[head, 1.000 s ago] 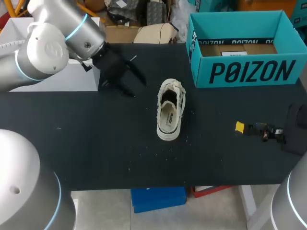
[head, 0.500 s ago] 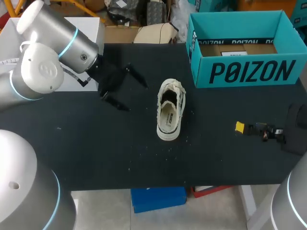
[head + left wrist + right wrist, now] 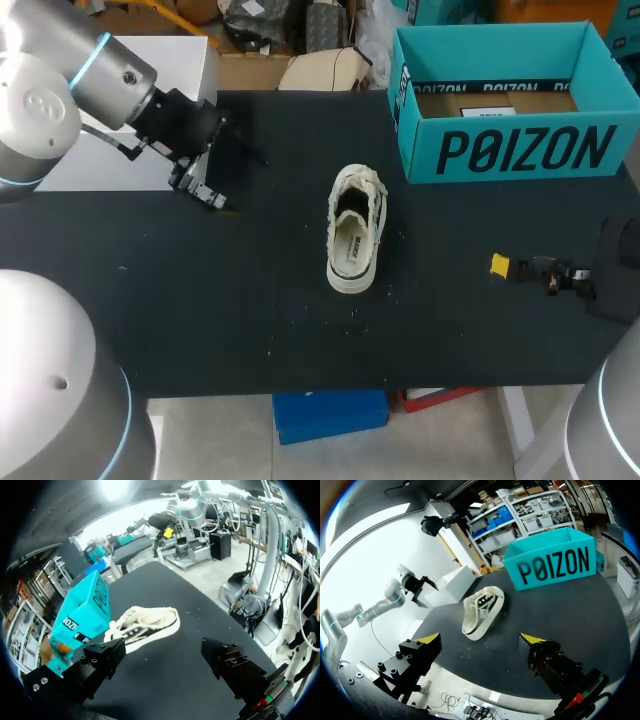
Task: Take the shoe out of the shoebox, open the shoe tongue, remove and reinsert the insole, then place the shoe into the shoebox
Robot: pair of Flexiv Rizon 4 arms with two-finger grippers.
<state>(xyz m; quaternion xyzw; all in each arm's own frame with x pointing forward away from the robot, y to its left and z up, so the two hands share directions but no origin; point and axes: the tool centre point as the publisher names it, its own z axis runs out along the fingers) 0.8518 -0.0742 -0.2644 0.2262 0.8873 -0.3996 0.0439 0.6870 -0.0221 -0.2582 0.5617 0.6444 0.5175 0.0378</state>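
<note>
The jaws of both arms stand wide apart and hold nothing. From the head view, the left gripper (image 3: 226,174) hangs over the far-left part of the black table (image 3: 200,300), in front of a white box (image 3: 120,172), well apart from the shoe (image 3: 354,235). The white sneaker lies alone mid-table on its sole, its long axis running near to far, with the rounded heel toward the near edge and the frayed toe end toward the far edge. The open teal shoebox (image 3: 510,150) stands at the far right, apart from the shoe, with brown cardboard inside. Small pale specks dot the tabletop near the heel. In the left wrist view, the left gripper (image 3: 165,650) faces the shoe (image 3: 145,625) side-on across bare table, with the shoebox (image 3: 82,615) just beyond it. In the right wrist view, the right gripper (image 3: 482,640) sits at the table's right edge. Ahead of it lies the shoe (image 3: 482,610), heel nearer the fingers, with the shoebox (image 3: 550,565) farther off beside it.
</note>
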